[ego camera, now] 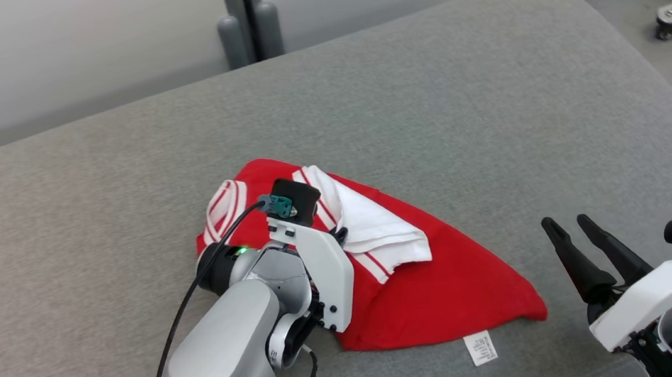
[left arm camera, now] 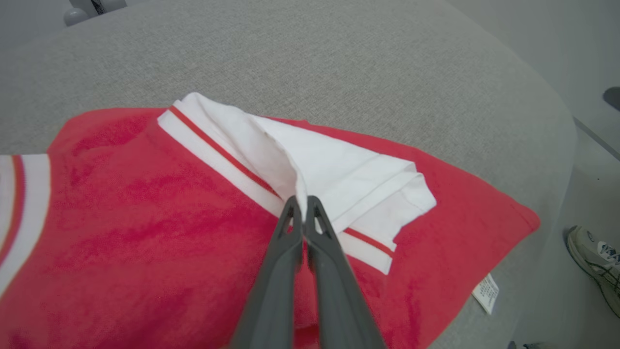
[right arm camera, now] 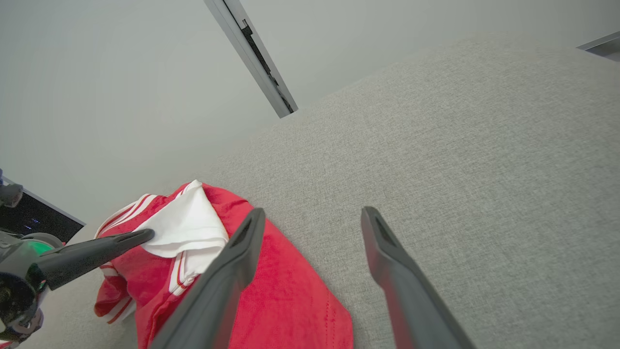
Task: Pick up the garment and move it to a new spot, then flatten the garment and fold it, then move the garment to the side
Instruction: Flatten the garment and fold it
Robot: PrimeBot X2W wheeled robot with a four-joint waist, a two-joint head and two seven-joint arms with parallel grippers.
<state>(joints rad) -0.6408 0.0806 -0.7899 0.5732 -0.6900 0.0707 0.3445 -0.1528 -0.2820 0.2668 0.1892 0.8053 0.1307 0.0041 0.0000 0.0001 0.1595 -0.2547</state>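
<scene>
While the left gripper (left arm camera: 304, 202) is pinching only a thin fold (left arm camera: 339, 165) of the garment (ego camera: 449, 289), slippage is threatening. The right gripper (ego camera: 568, 225) is hanging open.

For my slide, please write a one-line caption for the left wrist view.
The left gripper, fingers shut, pinches the white fold of the red garment lying on the grey cushion.

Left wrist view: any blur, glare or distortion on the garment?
Left wrist view: garment sharp, light flat, no glare; left gripper is soft toward the bottom edge; wide-angle bows the edge of the grey cushion. Right wrist view: right gripper likewise soft up close. Head view: crisp, faint shadows.
</scene>
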